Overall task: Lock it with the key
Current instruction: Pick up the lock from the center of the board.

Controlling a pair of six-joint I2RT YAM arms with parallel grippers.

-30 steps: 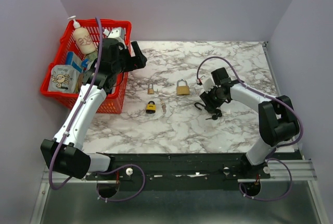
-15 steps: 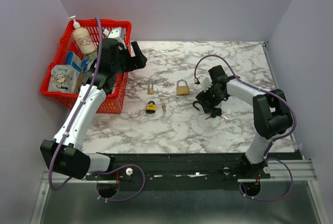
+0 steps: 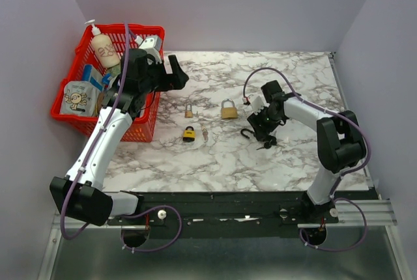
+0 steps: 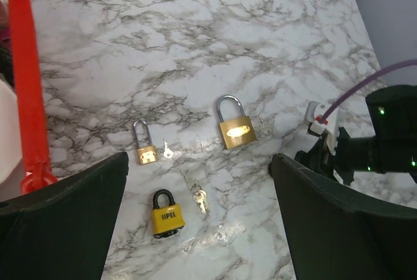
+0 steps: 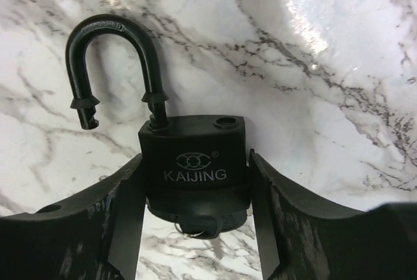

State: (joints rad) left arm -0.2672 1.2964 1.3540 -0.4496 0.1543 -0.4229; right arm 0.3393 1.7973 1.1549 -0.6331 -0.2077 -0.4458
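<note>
Padlock: heavy, rigid, slick metal (shackle sprung open). Right gripper pinches its flat body sides, the best hold. Left gripper spread wide, empty.

Top cam: left end effector is up in the air beside the right wall of the red basket, jaws wide. Right end effector is down at the table, on the black padlock, whose open shackle sticks out to the left. Can't resolve the grip from here. Loose between the arms: small brass padlock, bigger brass padlock, yellow padlock with keys just beside it. Basket holds a pump bottle and a pouch.
</note>
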